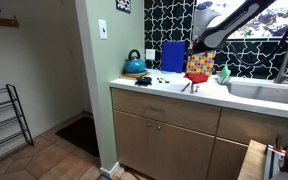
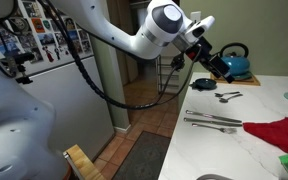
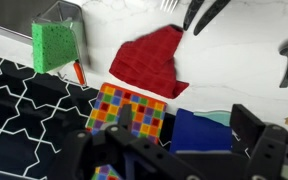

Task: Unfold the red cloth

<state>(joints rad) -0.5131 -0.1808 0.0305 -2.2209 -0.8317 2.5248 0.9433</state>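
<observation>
Exterior views come before the wrist for us. In an exterior view the red cloth (image 1: 196,77) is a small red heap on the white counter (image 1: 159,88). It sits at 3 o'clock from the teal kettle (image 1: 134,65) and at 6 o'clock from a multicoloured checked square (image 1: 198,63) leaning on the wall. In an exterior view the red cloth (image 2: 279,132) lies bunched and plain red at 5 o'clock from the gripper (image 2: 217,63), well apart from it, with cutlery (image 2: 214,121) at its 9 o'clock. Wrist view shows us the red cloth (image 3: 149,60) folded over, solid red, with a green sponge (image 3: 54,45) at its 9 o'clock. The gripper's jaws, blurred along the bottom edge, stand spread with nothing between them.
</observation>
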